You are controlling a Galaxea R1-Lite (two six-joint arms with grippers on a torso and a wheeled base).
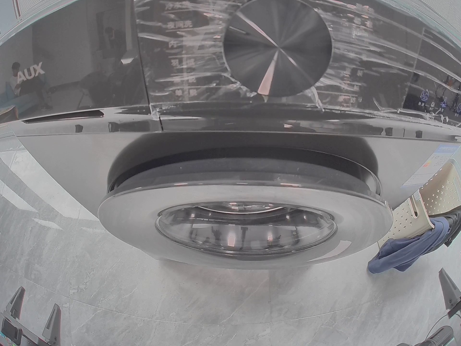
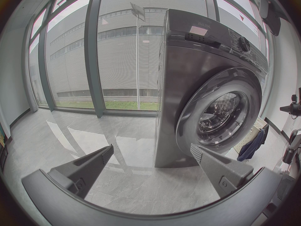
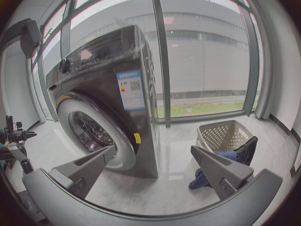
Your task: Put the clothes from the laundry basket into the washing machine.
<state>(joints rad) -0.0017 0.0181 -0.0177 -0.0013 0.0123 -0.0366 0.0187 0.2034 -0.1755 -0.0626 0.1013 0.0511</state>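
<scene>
- Left end effector [image 2: 150, 148] hangs released and empty above the floor [image 2: 94, 135], facing the washing machine [image 2: 194, 79].
- Right end effector [image 3: 152, 150] is likewise spread, holding nothing.
- Round door [image 1: 245, 227] of the machine is closed.
- Laundry basket [image 3: 224, 135] stands on the floor just beside the machine's right side.
- 1 blue garment [image 3: 200, 179] drapes over the basket's rim down to the floor, with 1 dark garment [image 3: 247, 149] hanging next to it.

Floor [image 1: 192, 294] bears washing machine [image 1: 72, 169]; laundry basket [image 1: 408, 217] beside it (blue garment [image 1: 408, 251] spilling onto floor)
</scene>
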